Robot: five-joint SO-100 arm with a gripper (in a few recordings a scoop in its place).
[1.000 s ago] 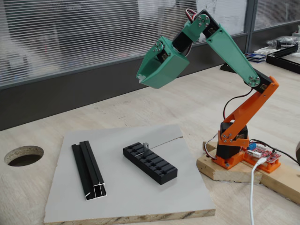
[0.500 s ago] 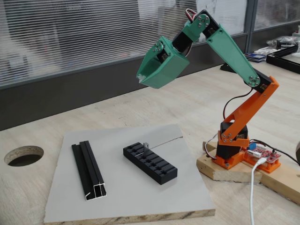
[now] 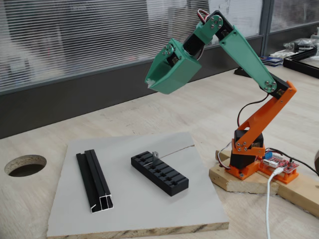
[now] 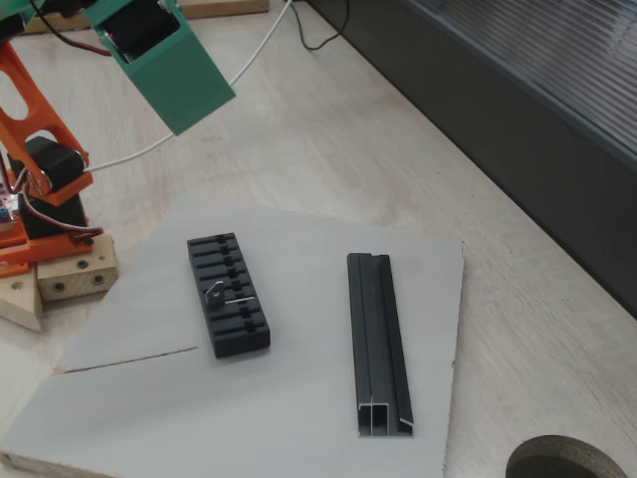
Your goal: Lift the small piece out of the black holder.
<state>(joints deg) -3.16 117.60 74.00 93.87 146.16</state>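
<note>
This looks like an office turned into a robotics workbench. Behind the green gripper point(image 3: 149, 82) runs a long glazed wall with closed horizontal blinds point(image 3: 75, 40) above a dark sill. Below the gripper stretches a pale wooden desk point(image 3: 199, 109) with a round cable hole point(image 3: 25, 165) cut through it. To its right, bare circuit boards point(image 3: 279, 164) and loose wires sit on a wood offcut point(image 3: 239, 180).

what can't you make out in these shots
- Claw: whether it is open or shut, in both fixed views; its green housing covers the jaws.
- Small piece: its shape, too small in both fixed views.
- Black holder: how deep the piece sits; the slot walls hide it.
</note>
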